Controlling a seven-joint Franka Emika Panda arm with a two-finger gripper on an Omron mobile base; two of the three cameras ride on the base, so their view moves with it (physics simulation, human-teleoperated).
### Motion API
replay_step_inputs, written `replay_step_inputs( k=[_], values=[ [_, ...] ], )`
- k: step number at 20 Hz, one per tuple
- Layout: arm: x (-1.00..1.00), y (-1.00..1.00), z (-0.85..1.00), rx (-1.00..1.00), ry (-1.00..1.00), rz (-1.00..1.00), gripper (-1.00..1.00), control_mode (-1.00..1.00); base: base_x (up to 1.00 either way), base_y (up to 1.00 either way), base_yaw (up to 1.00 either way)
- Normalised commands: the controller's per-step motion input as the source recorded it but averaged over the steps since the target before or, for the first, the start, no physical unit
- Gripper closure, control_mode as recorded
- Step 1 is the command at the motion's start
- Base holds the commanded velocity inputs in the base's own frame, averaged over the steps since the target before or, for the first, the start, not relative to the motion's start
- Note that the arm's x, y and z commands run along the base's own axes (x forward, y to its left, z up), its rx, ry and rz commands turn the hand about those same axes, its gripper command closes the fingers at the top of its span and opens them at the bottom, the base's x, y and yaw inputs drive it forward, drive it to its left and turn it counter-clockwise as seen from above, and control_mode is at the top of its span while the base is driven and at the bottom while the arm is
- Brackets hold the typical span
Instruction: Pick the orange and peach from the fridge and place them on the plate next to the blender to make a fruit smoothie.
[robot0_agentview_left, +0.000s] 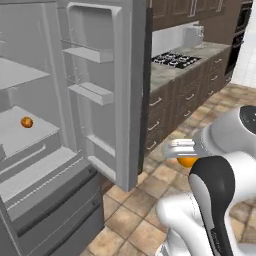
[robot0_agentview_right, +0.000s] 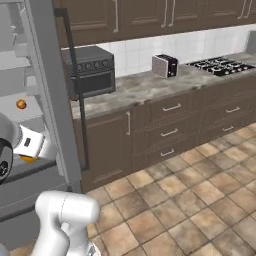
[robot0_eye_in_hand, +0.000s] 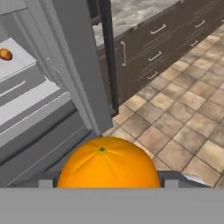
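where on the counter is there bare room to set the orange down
Bare counter lies between the black oven and the toaster, and again between the toaster and the stovetop. The gripper holds the orange.

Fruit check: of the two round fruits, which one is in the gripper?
The orange, plain bright orange, sits in the gripper; the peach, smaller and red-blushed, lies on a fridge shelf.

2 base views flanking fridge

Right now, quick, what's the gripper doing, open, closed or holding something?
Gripper: closed on the orange, outside the open fridge.
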Motion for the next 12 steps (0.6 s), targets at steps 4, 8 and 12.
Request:
replay_step_inputs(
  k=[4,8,12],
  values=[
    [0.00,0.00,0.00,0.00,0.00,0.00,1.00,1.00,0.00,-0.22,-0.68],
    [0.00,0.00,0.00,0.00,0.00,0.00,1.00,1.00,0.00,-0.33,-0.69],
    [0.00,0.00,0.00,0.00,0.00,0.00,1.00,1.00,0.00,-0.29,-0.68]
  ],
)
